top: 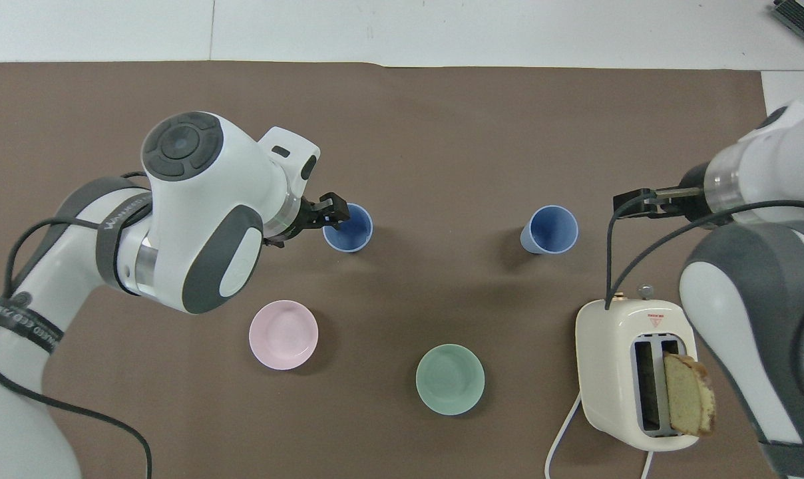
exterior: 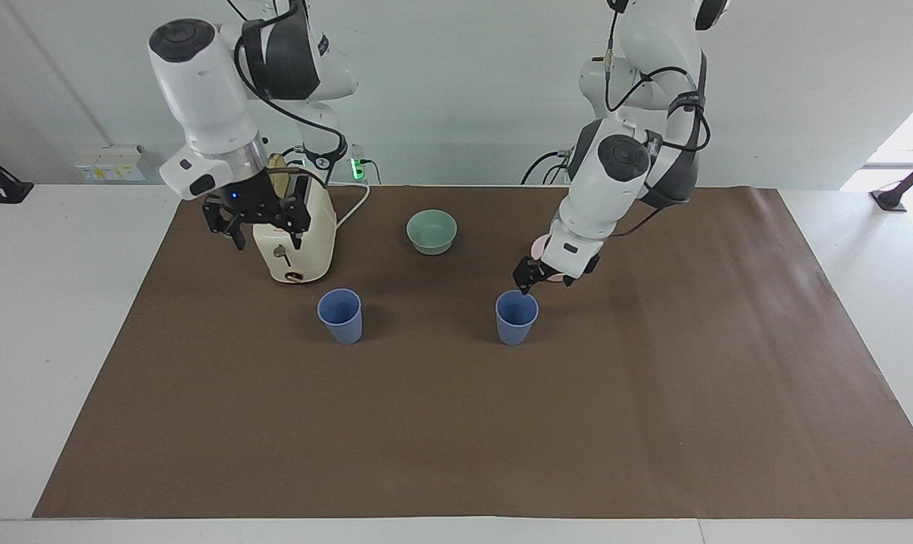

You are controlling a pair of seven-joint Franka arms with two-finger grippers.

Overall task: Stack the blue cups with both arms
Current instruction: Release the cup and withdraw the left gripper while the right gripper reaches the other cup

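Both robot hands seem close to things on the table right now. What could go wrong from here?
1. The left hand is open and hangs just above the rim of one blue cup; a small sideways drift could tip the light cup.
2. The right hand, also open, is up in front of the toaster that holds a slice of bread; heading down to the other blue cup, it might bump the toaster.

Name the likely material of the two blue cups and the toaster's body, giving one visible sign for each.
Blue cups: probably matte plastic; thin walls, even colour, no glare. Toaster body: looks like glossy cream plastic or enamelled metal; soft highlights on rounded corners leave it open.
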